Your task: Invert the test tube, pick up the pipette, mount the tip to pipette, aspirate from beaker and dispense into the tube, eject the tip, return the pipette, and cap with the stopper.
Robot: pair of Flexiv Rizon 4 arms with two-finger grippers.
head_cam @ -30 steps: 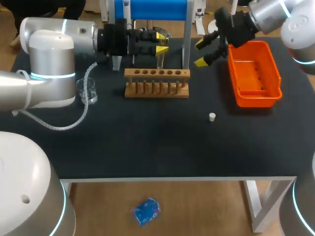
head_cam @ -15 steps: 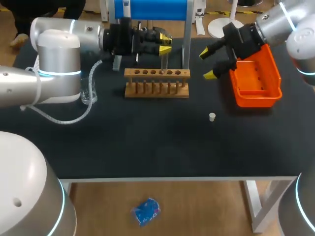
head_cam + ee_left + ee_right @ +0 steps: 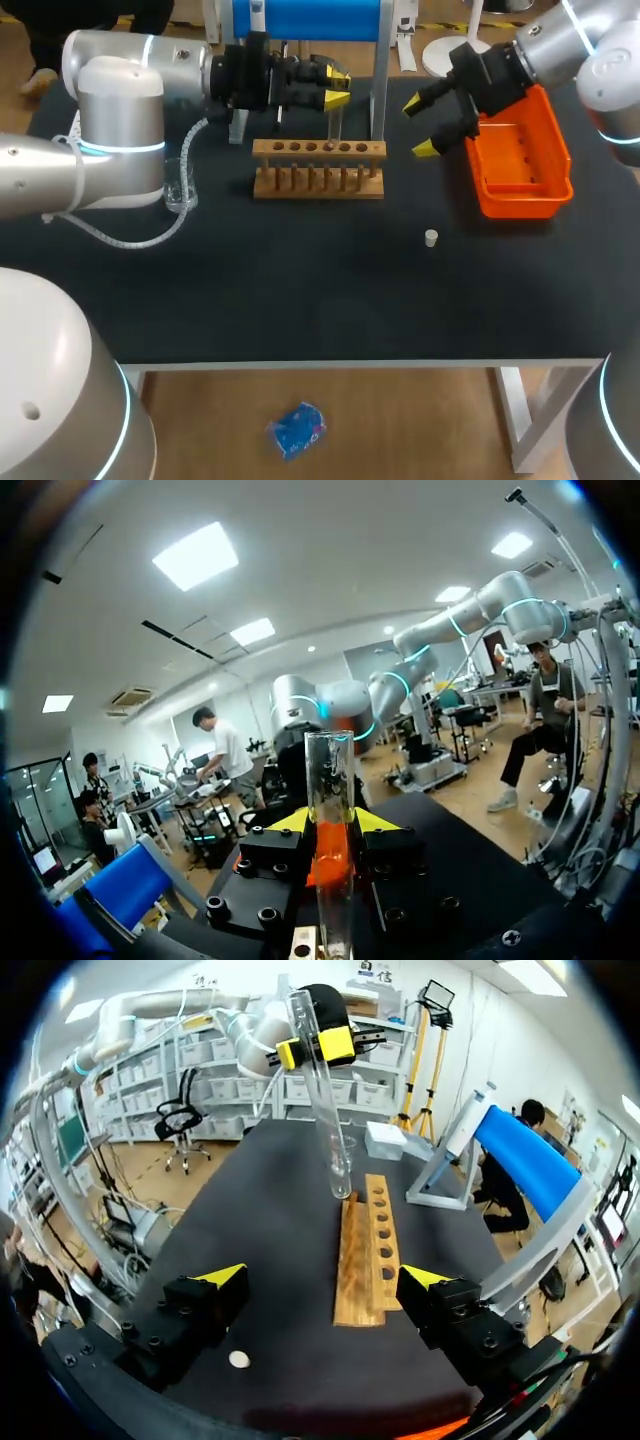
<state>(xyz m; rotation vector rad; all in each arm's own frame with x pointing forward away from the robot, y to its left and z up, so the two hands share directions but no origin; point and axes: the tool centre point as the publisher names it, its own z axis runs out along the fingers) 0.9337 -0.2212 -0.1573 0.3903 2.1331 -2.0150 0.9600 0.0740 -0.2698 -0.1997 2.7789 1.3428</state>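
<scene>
The opening step looks nearly done: the left end effector (image 3: pixel 335 88) grips the test tube (image 3: pixel 332 122) above the rack (image 3: pixel 318 167) at the bench's far edge; the right end effector (image 3: pixel 420 127) hangs open; pipetting and the stopper (image 3: pixel 431 238) are yet to do

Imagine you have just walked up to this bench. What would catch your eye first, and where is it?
The left gripper holds a glass tube upright over the wooden rack at the table's back. The bright orange tray sits at the right, with the open right gripper hovering beside it. A small white stopper lies alone on the dark tabletop in front of them.
</scene>
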